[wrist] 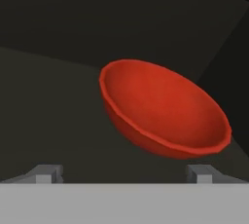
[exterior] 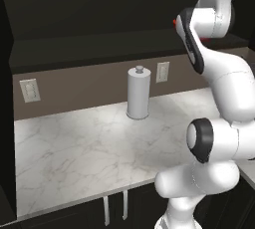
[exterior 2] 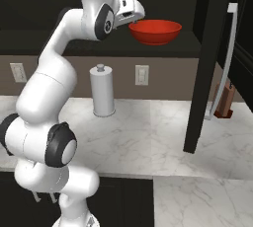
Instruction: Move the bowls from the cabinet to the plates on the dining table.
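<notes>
A glossy red bowl [exterior 2: 155, 31] [wrist: 165, 111] sits upright on the shelf of the near-black cabinet [exterior 2: 163, 49], whose door stands open. My gripper [exterior 2: 136, 12] [wrist: 124, 173] is open, just to the left of the bowl's rim and level with it. In the hand view the two fingertips [wrist: 48, 172] stand wide apart, with the bowl a short way ahead and nothing between them. In the left base view a red sliver of the bowl [exterior: 174, 22] peeks past the arm. The plates and the dining table are out of view.
The open cabinet door [exterior 2: 200, 73], with its slim silver handle [exterior 2: 225, 63], hangs edge-on over the marble counter [exterior 2: 148, 122]. A white paper-towel holder [exterior 2: 102, 92] [exterior: 138, 93] stands below the gripper at the wall. A brown block [exterior 2: 225, 100] sits behind the door.
</notes>
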Motion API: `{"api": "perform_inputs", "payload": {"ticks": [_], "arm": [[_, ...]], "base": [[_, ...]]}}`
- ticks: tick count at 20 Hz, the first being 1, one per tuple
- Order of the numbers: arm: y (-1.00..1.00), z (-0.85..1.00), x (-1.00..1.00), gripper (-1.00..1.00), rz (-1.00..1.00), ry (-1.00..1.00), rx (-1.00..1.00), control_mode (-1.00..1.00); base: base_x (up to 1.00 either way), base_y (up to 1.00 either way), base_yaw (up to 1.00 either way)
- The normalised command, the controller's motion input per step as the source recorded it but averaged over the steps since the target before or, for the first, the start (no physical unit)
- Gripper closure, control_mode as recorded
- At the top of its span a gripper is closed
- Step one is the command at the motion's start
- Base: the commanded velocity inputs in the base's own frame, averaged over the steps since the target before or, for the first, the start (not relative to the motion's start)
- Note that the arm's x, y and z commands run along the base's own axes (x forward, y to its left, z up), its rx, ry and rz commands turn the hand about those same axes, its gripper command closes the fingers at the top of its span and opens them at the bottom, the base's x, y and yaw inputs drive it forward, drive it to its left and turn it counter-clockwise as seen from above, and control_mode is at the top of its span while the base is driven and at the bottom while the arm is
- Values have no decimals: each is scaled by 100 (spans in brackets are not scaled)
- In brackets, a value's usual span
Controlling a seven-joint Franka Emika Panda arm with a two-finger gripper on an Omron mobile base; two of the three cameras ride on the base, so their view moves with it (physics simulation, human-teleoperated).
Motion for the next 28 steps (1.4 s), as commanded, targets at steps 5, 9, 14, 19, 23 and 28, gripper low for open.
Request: {"api": "perform_inputs", "payload": {"ticks": [5,9,14,19,23,28], "arm": [[-4,-6,29,-100,0,0,0,-100],[-1,-2,16,-100,0,0,0,-100],[-6,-11,19,-100,0,0,0,-100],[-5,-16,12,-100,0,0,0,-100],[-8,-9,10,-100,0,0,0,-100],[-3,-10,6,-100,0,0,0,-100]], "base": [[0,0,0],[0,0,0],[0,0,0],[0,0,0],[0,0,0],[0,0,0]]}}
